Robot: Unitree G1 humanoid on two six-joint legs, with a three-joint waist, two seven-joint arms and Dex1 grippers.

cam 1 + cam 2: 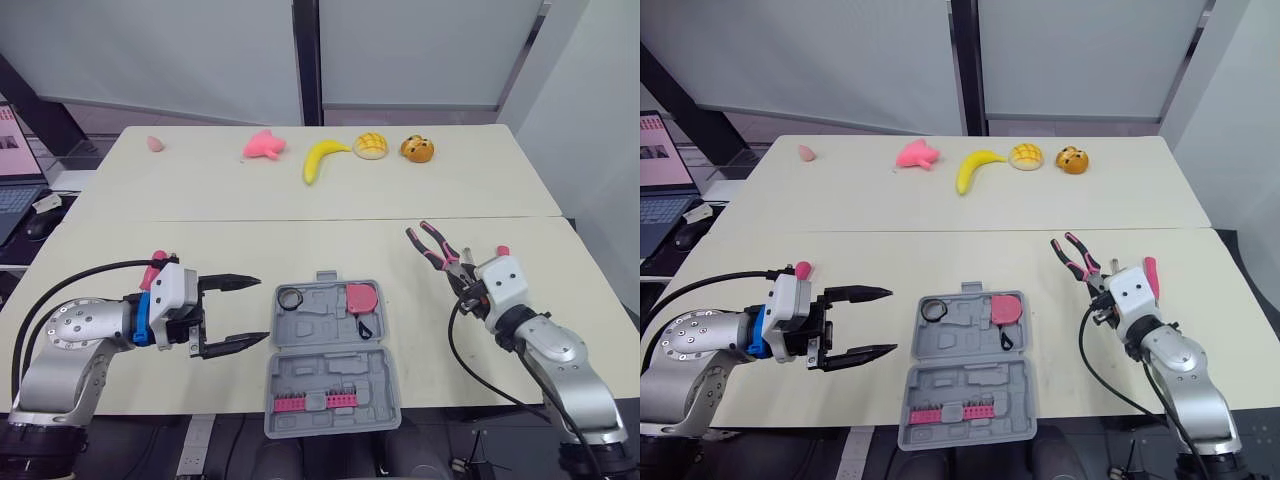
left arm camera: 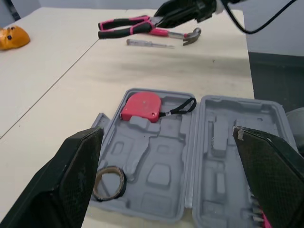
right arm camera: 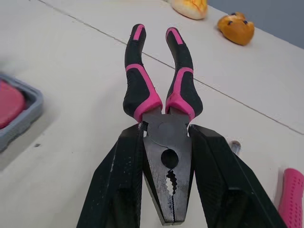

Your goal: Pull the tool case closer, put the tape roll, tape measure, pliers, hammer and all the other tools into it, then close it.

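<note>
The grey tool case (image 1: pixel 332 372) lies open at the table's front edge, between my arms. In its far half sit a dark tape roll (image 1: pixel 291 298) and a red tape measure (image 1: pixel 361 297); the near half holds pink bits (image 1: pixel 315 401). My left gripper (image 1: pixel 262 309) is open just left of the case, fingers pointing at it. My right gripper (image 1: pixel 465 280) is shut on the pink-and-black pliers (image 3: pixel 161 95), held above the table to the right of the case with the handles pointing away. A pink-handled hammer (image 2: pixel 192 35) and a thin screwdriver (image 2: pixel 149 43) lie on the table by the right gripper.
Along the far edge of the table lie a small pink piece (image 1: pixel 155 144), a pink toy (image 1: pixel 265 146), a banana (image 1: pixel 322 158), a bun (image 1: pixel 371 146) and an orange toy (image 1: pixel 417 149). A laptop (image 1: pixel 12 195) stands off the table's left side.
</note>
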